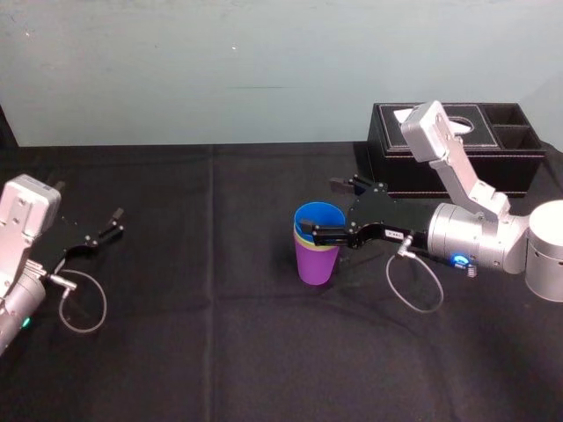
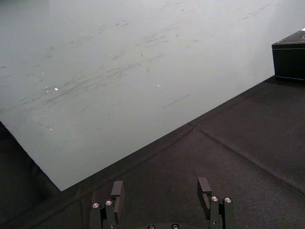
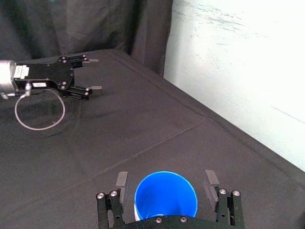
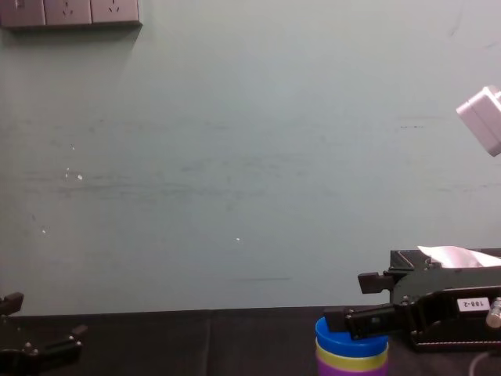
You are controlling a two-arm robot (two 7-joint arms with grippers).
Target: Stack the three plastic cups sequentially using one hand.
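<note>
Three cups sit nested mid-desk [image 1: 220,334]: blue cup [image 1: 318,215] in yellow-green cup [image 4: 352,360] in purple cup [image 1: 317,264]. We see the right gripper [image 1: 318,211] open, straddling the blue rim and holding nothing. The left gripper [image 1: 117,221] is open, parked far left. We judge the plastic light, smooth and slippery; grip at the rim. White label [image 1: 393,235] unreadable.

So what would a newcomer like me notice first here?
The bright stack mid-table: the blue cup nested in the yellow-green cup, that in the purple cup. The right gripper straddles the blue cup's rim, jaws open either side. The left gripper rests open far left; a black tissue box stands at the back right.
</note>
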